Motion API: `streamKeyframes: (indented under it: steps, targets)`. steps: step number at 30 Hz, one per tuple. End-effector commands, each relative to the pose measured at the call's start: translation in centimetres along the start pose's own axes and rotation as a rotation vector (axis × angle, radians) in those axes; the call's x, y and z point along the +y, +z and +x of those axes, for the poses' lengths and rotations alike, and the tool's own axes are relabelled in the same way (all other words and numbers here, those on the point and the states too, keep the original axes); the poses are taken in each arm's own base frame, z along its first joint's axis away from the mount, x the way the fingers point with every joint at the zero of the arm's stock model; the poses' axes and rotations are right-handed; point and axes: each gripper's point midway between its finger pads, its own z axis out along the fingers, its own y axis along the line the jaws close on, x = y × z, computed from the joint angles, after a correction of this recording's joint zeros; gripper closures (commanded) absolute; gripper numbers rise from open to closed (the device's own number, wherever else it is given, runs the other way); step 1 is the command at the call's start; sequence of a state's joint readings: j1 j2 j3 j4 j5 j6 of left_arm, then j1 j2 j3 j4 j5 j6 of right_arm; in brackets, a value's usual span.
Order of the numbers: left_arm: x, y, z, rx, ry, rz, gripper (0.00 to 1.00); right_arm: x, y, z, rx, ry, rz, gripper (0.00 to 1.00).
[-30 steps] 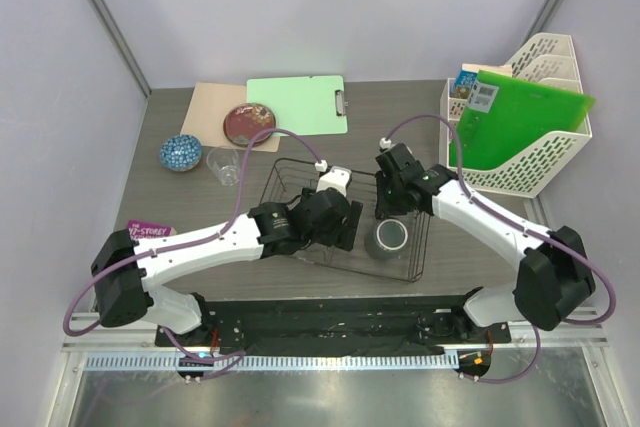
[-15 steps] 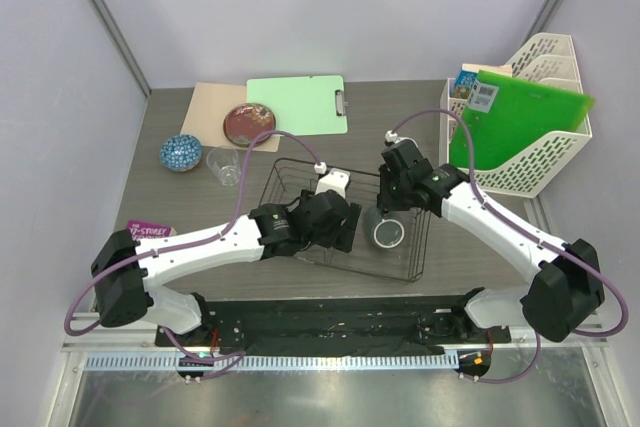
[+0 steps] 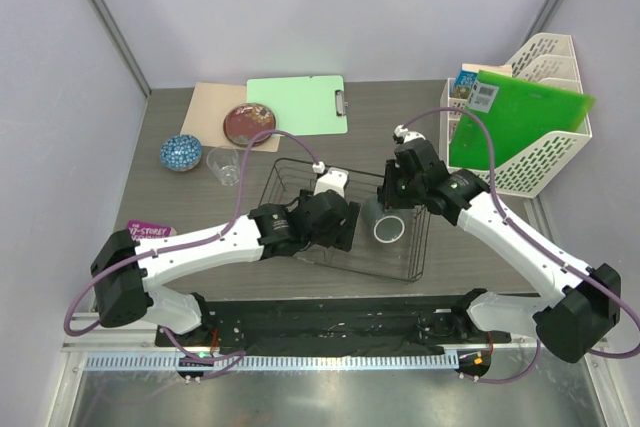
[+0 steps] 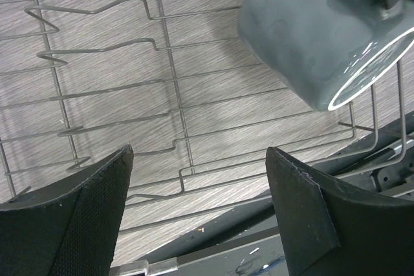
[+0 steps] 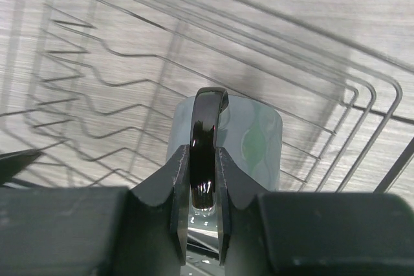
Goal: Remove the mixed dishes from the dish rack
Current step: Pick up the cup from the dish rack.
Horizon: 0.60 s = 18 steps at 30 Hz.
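My right gripper is shut on the dark handle of the grey mug and holds it tilted above the dark wire dish rack. The mug also shows in the left wrist view and in the right wrist view. My left gripper is open and empty, above the front-left part of the rack. The red floral plate, the blue patterned bowl and the clear glass cup stand on the table left of the rack. The large glass bowl is not in view.
A green clipboard and a tan mat lie at the back. A white mesh file holder with a green folder stands at the right. A purple booklet lies at the left front.
My right gripper has lifted the grey mug off the rack floor, tipping it and moving it slightly back. The left arm has barely moved.
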<state>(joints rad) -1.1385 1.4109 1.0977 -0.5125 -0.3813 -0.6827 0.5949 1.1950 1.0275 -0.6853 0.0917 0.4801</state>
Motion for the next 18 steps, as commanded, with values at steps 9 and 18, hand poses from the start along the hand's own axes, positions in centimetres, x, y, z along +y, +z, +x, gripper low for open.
streamKeyframes:
  steps: [9, 18]
  targets:
    - [2.2, -3.2, -6.0, -0.209, -0.274, 0.022, 0.17, 5.5, -5.7, -3.9, -0.162, -0.048, -0.305, 0.99]
    - [2.5, -7.2, -11.4, -0.379, -0.475, 0.511, 0.11, 6.1, -9.0, -4.4, -0.299, -0.047, -0.42, 0.99]
